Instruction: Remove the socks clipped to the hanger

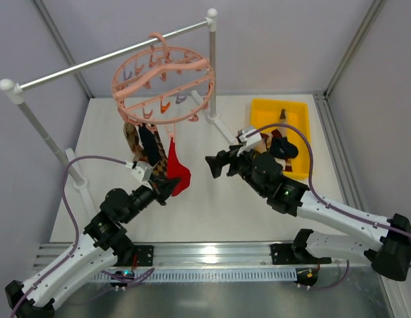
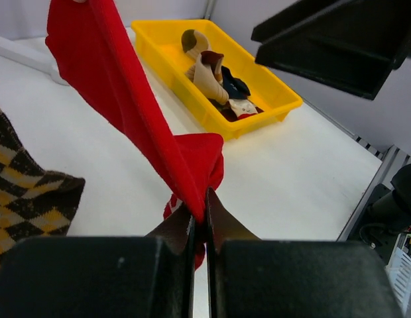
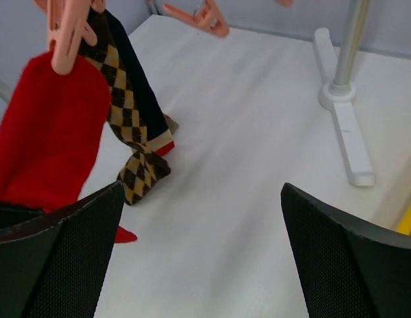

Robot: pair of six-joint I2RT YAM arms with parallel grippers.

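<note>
The salmon-pink round hanger (image 1: 163, 89) hangs by its hook from the grey rail. A red sock (image 1: 178, 173), a brown-and-yellow argyle sock (image 1: 157, 159) and a navy sock (image 1: 148, 144) hang from its clips. My left gripper (image 1: 167, 187) is shut on the red sock's lower end (image 2: 192, 175). The sock is stretched up to a pink clip (image 3: 65, 40). My right gripper (image 1: 213, 166) is open and empty, just right of the hanging socks. The argyle sock (image 3: 129, 126) and red sock (image 3: 50, 132) show at the left of the right wrist view.
A yellow tray (image 1: 297, 112) at the back right holds several socks (image 2: 219, 83). The grey rail (image 1: 113, 56) rests on white posts; one post (image 1: 212, 66) with its foot (image 3: 348, 132) stands behind the hanger, another (image 1: 40, 126) at the left.
</note>
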